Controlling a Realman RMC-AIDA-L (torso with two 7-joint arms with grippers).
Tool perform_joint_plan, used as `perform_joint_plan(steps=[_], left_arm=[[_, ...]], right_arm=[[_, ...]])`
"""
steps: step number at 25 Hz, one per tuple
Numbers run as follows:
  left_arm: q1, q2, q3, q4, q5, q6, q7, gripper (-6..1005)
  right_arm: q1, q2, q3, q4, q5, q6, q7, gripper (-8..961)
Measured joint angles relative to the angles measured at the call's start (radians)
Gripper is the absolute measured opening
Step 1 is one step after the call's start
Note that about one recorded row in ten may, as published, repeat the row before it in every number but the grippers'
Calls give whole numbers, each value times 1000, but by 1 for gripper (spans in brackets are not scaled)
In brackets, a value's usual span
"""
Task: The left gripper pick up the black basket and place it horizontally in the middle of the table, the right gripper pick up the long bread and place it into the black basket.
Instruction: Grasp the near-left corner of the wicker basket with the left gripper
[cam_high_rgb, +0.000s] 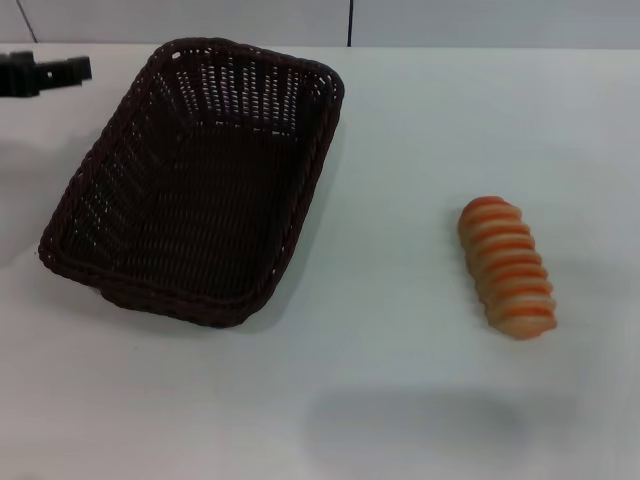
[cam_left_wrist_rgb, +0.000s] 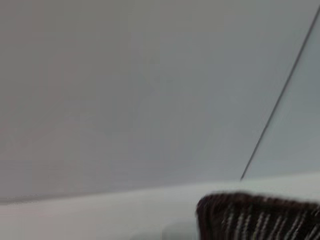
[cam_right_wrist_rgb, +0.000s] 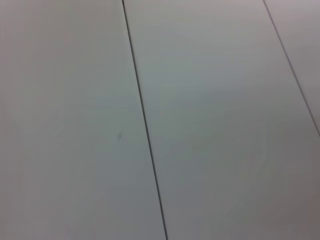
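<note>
1. The black basket (cam_high_rgb: 195, 185) sits on the white desk (cam_high_rgb: 400, 400) in the left half of the head view, its long side running from the near left toward the far middle, so it lies at a slant and not square to the desk edge.
2. It stands upright on its base, open side up, and nothing shows inside it but its own woven floor.
3. The long bread (cam_high_rgb: 507, 266) lies flat on the desk in the right half of that view, well apart from the basket, with bare desk between the 2.
4. The bread's length runs roughly from far to near, its far end a little closer to the basket, and its orange-brown ridges cross it from side to side.
5. The left hand (cam_high_rgb: 45, 72) shows as a dark shape at the far left edge of the head view, beside the basket's far left corner and apart from its rim; I cannot tell whether its fingers are wide or narrow.
6. The left wrist view catches only 1 corner of the basket (cam_left_wrist_rgb: 260, 217) low in the picture, with pale desk (cam_left_wrist_rgb: 100, 215) beside it and a plain wall (cam_left_wrist_rgb: 125, 90) behind.
7. The right hand appears in no view; the right wrist view shows only pale panels (cam_right_wrist_rgb: 215, 125) split by thin dark seams (cam_right_wrist_rgb: 142, 115).
</note>
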Motion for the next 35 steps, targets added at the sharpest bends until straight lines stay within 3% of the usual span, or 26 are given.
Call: perform_joint_plan(steps=[3, 10, 12, 21, 35], left_arm=[[-29, 0, 32, -12, 123, -15, -86, 745], [-49, 0, 42, -13, 172, -39, -113, 735], [-91, -1, 81, -13, 250, -122, -168, 733], [-120, -2, 154, 2, 344, -144, -221, 721], [-162, -3, 179, 84, 400, -140, -225, 703]], right_arm=[[-2, 0, -2, 0, 0, -4, 0, 779], [-2, 0, -4, 0, 0, -8, 0, 777], [-2, 0, -4, 0, 0, -8, 0, 777], [-2, 0, -6, 1, 0, -10, 1, 778], [-2, 0, -6, -3, 0, -11, 6, 778]])
